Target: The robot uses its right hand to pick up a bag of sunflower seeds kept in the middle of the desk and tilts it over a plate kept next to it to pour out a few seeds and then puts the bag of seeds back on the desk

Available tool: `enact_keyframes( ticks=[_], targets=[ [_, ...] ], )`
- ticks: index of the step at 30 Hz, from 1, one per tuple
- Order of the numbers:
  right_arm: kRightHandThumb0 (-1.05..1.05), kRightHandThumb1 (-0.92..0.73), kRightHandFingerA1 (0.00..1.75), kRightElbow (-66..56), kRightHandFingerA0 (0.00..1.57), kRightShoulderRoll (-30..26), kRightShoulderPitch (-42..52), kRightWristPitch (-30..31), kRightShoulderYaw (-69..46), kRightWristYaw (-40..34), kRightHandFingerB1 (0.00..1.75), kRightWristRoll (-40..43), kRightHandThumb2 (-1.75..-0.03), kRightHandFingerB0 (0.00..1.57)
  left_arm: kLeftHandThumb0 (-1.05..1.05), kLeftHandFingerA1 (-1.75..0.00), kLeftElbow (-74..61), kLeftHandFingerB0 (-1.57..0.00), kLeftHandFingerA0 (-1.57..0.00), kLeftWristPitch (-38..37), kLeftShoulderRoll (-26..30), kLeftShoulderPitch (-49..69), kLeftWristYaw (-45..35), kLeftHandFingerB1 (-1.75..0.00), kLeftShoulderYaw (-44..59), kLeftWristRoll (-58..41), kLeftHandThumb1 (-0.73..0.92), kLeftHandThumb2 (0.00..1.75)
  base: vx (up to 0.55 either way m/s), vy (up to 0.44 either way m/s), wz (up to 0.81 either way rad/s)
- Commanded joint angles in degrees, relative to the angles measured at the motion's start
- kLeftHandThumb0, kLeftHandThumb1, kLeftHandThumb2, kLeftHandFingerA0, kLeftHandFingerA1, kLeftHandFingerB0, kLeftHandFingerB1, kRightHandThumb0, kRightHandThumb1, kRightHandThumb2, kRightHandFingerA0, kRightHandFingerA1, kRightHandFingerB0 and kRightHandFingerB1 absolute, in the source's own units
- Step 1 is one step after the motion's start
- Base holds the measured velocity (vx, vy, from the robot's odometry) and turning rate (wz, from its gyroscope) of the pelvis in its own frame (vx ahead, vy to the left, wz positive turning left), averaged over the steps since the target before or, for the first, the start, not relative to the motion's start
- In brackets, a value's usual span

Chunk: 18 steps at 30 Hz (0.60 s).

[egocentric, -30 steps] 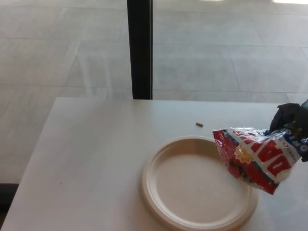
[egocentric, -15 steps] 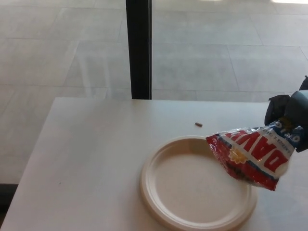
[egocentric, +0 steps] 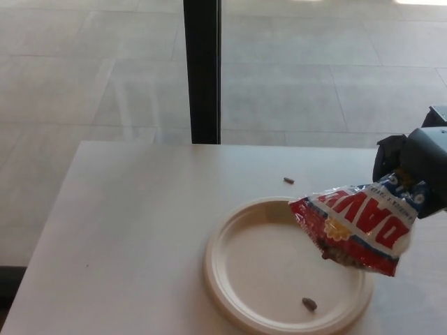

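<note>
A white desk (egocentric: 133, 230) seen from above, with a grey tiled floor (egocentric: 84, 70) beyond its far edge and a black vertical post (egocentric: 202, 70) rising behind that edge. Near the desk's front right part sits a round, cream-coloured plate (egocentric: 230, 279), its front rim close to the desk's front edge. The robot's right hand (egocentric: 412, 167), black, comes in from the right edge and grips the upper end of a red, white and blue bag of sunflower seeds (egocentric: 353, 223), its fingers closed on the bag. The bag is held in the air, tilted over the right side of the plate, with its open lower corner pointing down and to the left. A dark clump of seeds (egocentric: 335, 255) shows at the bag's lower edge, above the plate. One dark seed (egocentric: 309, 303) lies on the plate near its front rim. Another single seed (egocentric: 289, 180) lies on the desk just beyond the plate's far rim, not touching it. The left hand does not appear.
</note>
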Motion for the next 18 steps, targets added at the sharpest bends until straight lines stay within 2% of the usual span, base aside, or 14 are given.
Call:
enact_keyframes(
  ticks=[1, 3, 4, 5, 6, 7, 8, 11, 12, 13, 16, 18],
  targets=[
    [-0.35, -0.52, 1.75, 0.16, 0.89, 0.98, -1.51, 2.28, 0.01, -0.09, 1.45, -1.69, -0.96, 0.72, -0.71, -0.54, -0.18, -0.44, -0.41, -0.43, 1.19, 0.6, -0.95, -0.39, -0.7, 0.74, 0.72, 0.62, 0.0, 0.0, 0.0],
    [-0.35, -0.52, 1.75, 0.09, 0.89, 1.22, -1.7, 2.91, 0.02, 0.16, 1.45, -1.99, -0.96, 0.72, -0.71, -0.54, -0.19, -0.44, -0.41, -0.57, 1.36, 0.73, -1.24, -0.39, -1.15, 1.01, 0.72, 0.62, 0.0, 0.0, 0.0],
    [-0.29, -0.49, 1.75, -0.04, 1.04, 1.48, -2.03, 3.65, 0.15, 0.39, 1.27, -2.44, -0.94, 0.69, -0.69, -0.55, -0.03, -0.45, -0.4, -0.38, 1.38, 0.59, -1.03, -0.4, -1.14, 0.84, 0.72, 0.62, 0.0, 0.0, 0.0],
    [-0.35, -0.52, 1.75, 0.19, 0.88, 1.93, -2.82, 4.27, 0.36, 0.24, 1.28, -2.91, -0.92, 0.72, -0.69, -0.53, -0.16, -0.43, -0.39, -0.4, 1.41, 0.73, -1.52, -0.39, -1.15, 0.66, 0.72, 0.62, 0.0, 0.0, 0.0],
    [-0.35, -0.52, 1.75, 0.21, 0.88, 1.93, -3.25, 5.02, 0.77, 0.68, 1.38, -3.64, -0.91, 0.71, -0.69, -0.53, -0.26, -0.43, -0.39, -0.49, 1.43, 0.83, -1.67, -0.39, -1.22, 0.61, 0.72, 0.62, 0.0, 0.0, 0.0],
    [-0.35, -0.53, 1.75, 0.22, 0.91, 1.98, -3.36, 5.27, 0.88, 0.47, 1.4, -3.9, -0.94, 0.75, -0.68, -0.54, -0.25, -0.44, -0.41, -0.46, 1.4, 0.79, -1.47, -0.39, -1.25, 0.59, 0.72, 0.62, 0.0, 0.0, 0.0],
    [-0.37, -0.65, 1.75, 0.2, 0.89, 2.13, -4.06, 6.54, 1.49, 1.05, 1.33, -5.02, -0.87, 0.74, -0.67, -0.54, -0.23, -0.47, -0.42, -0.13, 1.3, 0.61, -0.88, -0.39, -1.05, 0.34, 0.7, 0.62, 0.0, 0.0, 0.0],
    [-0.38, -0.65, 1.75, 0.23, 0.88, 2.3, -5.72, 8.63, 2.77, 2.7, 1.31, -6.66, -0.81, 0.76, -0.69, -0.54, -0.16, -0.45, -0.4, 0.04, 1.32, 0.56, -1.16, -0.4, -0.87, 0.1, 0.72, 0.62, 0.0, 0.0, 0.0],
    [-0.38, -0.68, 1.75, 0.15, 0.88, 2.62, -6.35, 9.58, 3.02, 3.11, 1.03, -7.16, -0.81, 0.71, -0.7, -0.53, -0.09, -0.43, -0.39, -0.17, 1.41, 0.61, -1.32, -0.39, -1.18, 0.45, 0.72, 0.62, 0.0, 0.0, 0.0],
    [-0.39, -0.72, 1.75, 0.13, 0.87, 2.67, -7.02, 10.44, 3.58, 3.62, 0.96, -8.12, -0.75, 0.73, -0.69, -0.53, -0.08, -0.42, -0.39, -0.04, 1.5, 0.52, -1.22, -0.4, -1.21, 0.48, 0.71, 0.62, 0.0, 0.0, 0.0],
    [-0.39, -0.74, 1.74, 0.22, 0.88, 2.72, -7.4, 10.92, 3.9, 3.7, 0.97, -8.35, -0.71, 0.75, -0.69, -0.52, -0.08, -0.42, -0.39, 0.09, 1.54, 0.49, -1.12, -0.39, -1.28, 0.51, 0.72, 0.62, 0.0, 0.0, 0.0],
    [-0.43, -0.74, 1.74, 0.69, 0.87, 2.26, -8.46, 10.36, 4.88, 2.93, 1.13, -9.92, -0.66, 0.78, -0.69, -0.54, -0.28, -0.44, -0.42, -0.31, 1.58, 0.41, -0.84, -0.38, -1.36, 0.59, 0.71, 0.62, 0.0, 0.0, 0.0]
  ],
)
